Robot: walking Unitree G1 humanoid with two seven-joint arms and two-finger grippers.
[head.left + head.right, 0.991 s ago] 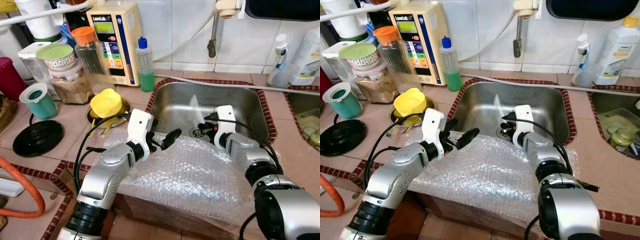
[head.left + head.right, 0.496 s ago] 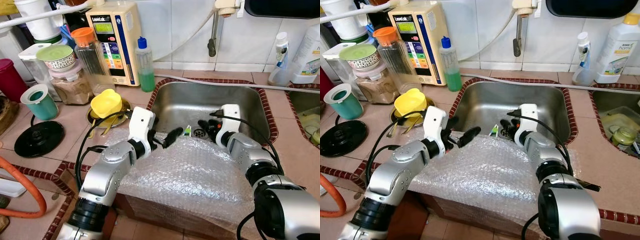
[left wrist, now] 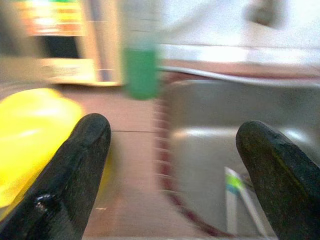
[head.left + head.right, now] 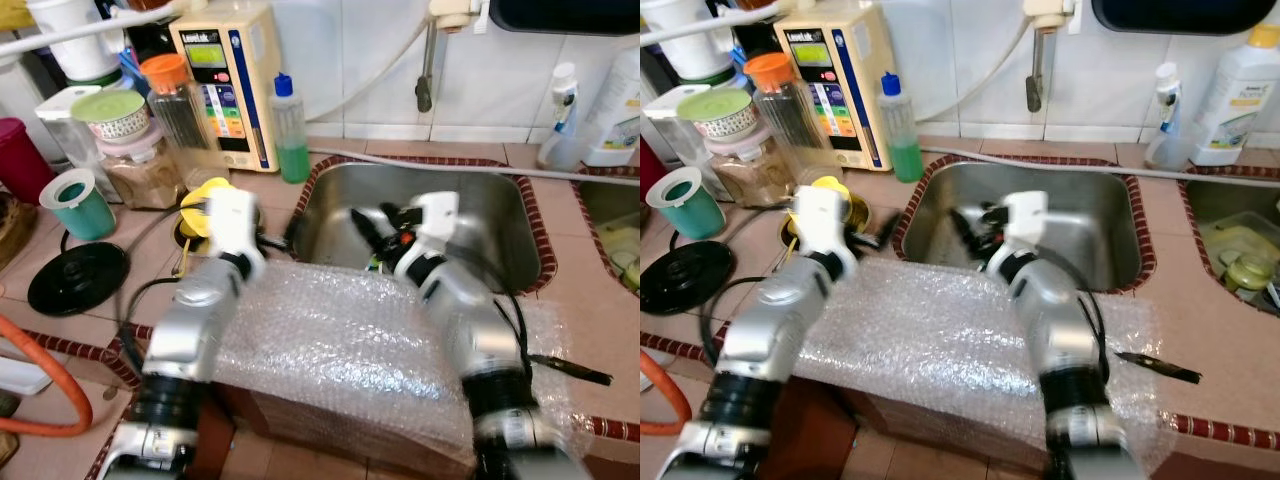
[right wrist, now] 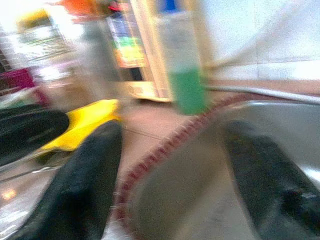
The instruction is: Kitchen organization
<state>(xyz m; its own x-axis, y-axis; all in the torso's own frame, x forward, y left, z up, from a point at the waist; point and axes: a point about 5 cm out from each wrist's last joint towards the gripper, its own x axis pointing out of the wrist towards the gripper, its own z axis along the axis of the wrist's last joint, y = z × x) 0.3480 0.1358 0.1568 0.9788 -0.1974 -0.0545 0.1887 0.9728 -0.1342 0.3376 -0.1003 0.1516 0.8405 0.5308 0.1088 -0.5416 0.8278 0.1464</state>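
Left gripper (image 3: 172, 165): fingers spread wide, nothing between them, positioned over the counter between the yellow cup (image 4: 208, 196) and the sink (image 4: 520, 245) rim. Right gripper (image 5: 170, 185): fingers likewise apart and empty, held over the sink's left side. Bubble wrap (image 4: 350, 350) lies draped across the counter front, under both arms. A green soap bottle (image 4: 290, 130) stands upright behind the sink's corner. Views are motion-blurred.

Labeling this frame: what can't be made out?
- Left gripper: motion-blurred in the eye views.
- Sink drain: hidden behind the right gripper.
- Small packet in the sink: blurred in the left wrist view, print unreadable.
- Bubble wrap: near edge cut off.
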